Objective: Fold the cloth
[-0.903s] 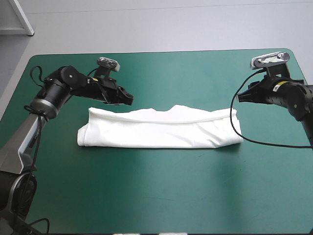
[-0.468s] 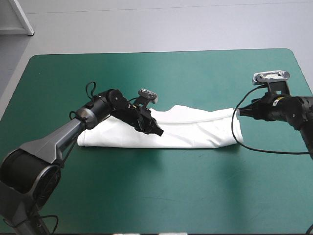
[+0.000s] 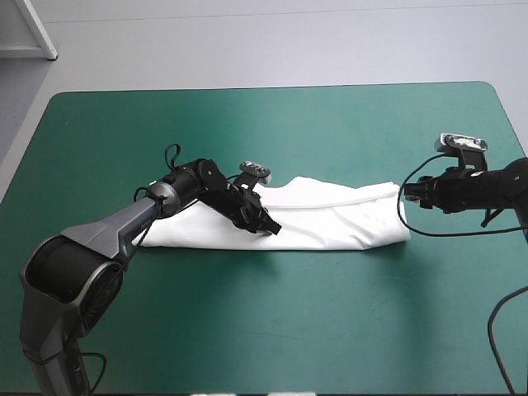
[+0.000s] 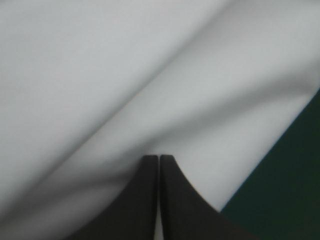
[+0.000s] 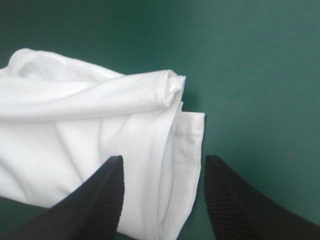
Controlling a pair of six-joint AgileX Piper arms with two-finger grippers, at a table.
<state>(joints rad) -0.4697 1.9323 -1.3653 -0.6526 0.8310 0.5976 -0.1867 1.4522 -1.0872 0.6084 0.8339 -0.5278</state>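
T-shirt (image 3: 330,219): lying as a long folded band across the teal-green surface (image 3: 264,330).
Left gripper (image 3: 272,228): resting closed on the band's middle.
Right gripper (image 3: 406,191): hovering wide at the band's right end.

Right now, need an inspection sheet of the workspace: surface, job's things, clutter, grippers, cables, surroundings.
Surface: table cover, teal-green, lying flat.
Job's things: T-shirt, white, folded into a long band across the table's middle.
Clutter: nothing seen.
Grippers: left gripper shut, tips on the T-shirt near its middle; right gripper open, fingers either side of the T-shirt's right end.
Cables: black, along both arms, one looping by the right gripper.
Surroundings: grey floor beyond the table, with a white frame at the far left.
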